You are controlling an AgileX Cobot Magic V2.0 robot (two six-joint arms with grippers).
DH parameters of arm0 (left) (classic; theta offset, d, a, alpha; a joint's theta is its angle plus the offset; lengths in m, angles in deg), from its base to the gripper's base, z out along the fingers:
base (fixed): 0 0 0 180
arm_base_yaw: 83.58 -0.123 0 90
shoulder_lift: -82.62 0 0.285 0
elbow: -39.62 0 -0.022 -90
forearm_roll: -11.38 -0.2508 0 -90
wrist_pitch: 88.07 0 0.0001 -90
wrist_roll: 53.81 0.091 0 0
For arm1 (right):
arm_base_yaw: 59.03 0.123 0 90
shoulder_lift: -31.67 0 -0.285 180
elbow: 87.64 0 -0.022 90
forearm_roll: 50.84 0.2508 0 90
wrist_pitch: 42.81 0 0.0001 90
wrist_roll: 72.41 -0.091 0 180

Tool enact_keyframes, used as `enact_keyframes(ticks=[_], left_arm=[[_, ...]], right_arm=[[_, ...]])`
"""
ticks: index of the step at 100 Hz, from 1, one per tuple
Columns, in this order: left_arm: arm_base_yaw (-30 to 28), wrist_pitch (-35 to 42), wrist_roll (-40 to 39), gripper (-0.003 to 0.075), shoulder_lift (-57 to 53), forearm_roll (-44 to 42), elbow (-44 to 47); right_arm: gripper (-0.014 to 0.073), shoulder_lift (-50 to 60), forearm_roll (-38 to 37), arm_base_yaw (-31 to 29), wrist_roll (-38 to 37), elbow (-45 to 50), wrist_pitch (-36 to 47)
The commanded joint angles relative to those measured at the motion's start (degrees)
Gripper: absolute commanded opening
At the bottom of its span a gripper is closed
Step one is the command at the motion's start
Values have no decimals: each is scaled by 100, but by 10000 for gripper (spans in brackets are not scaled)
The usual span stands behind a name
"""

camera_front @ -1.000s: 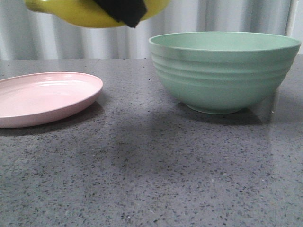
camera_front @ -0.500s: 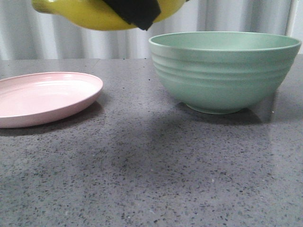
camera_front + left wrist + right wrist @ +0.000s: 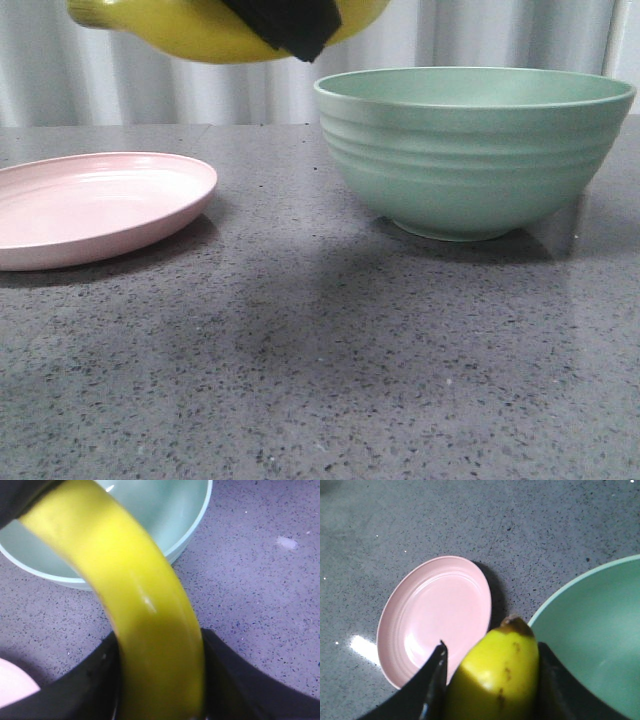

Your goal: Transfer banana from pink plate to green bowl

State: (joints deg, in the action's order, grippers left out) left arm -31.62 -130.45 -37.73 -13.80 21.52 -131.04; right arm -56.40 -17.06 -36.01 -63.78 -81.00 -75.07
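The grey speckled table (image 3: 300, 380) is the biggest thing here. It fills most of the front view, and the dishes sit on it.

Next comes the green bowl (image 3: 470, 150). It is big and deep, with ridges around its outside. It sits on the right side of the table. Nothing shows inside the parts of it that can be seen.

The pink plate (image 3: 95, 205) is flat and round. It lies on the left side of the table, with a gap of bare table between it and the bowl. The plate has nothing on it.

The banana (image 3: 190, 28) is yellow and curved. It is up in the air, above the gap between the plate and the bowl, closer to the bowl's left rim. It does not touch the plate, the bowl, or the table. In the front view a black finger (image 3: 290, 22) crosses in front of it.

The left gripper (image 3: 160, 680) has a black finger on each side of the banana and pinches it tight. The bowl lies under the far part of the banana in that view.

The right gripper (image 3: 490, 680) also has a black finger on each side of the banana, near its brown tip. The right finger touches it. On the left side it is hard to tell if there is a small gap.
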Motion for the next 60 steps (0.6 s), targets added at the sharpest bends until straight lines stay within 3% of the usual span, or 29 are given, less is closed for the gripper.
enact_keyframes(ticks=[1, 22, 60], left_arm=[[50, 508, 58, 327, -193, -16, -217], [40, 508, 58, 360, -483, -243, -217], [40, 588, 58, 360, -857, -332, -217]], right_arm=[[-79, 152, -41, 22, 346, -208, 87], [-79, 152, -77, -111, 346, -494, 342], [-79, 94, -809, -1275, 346, -737, 764]])
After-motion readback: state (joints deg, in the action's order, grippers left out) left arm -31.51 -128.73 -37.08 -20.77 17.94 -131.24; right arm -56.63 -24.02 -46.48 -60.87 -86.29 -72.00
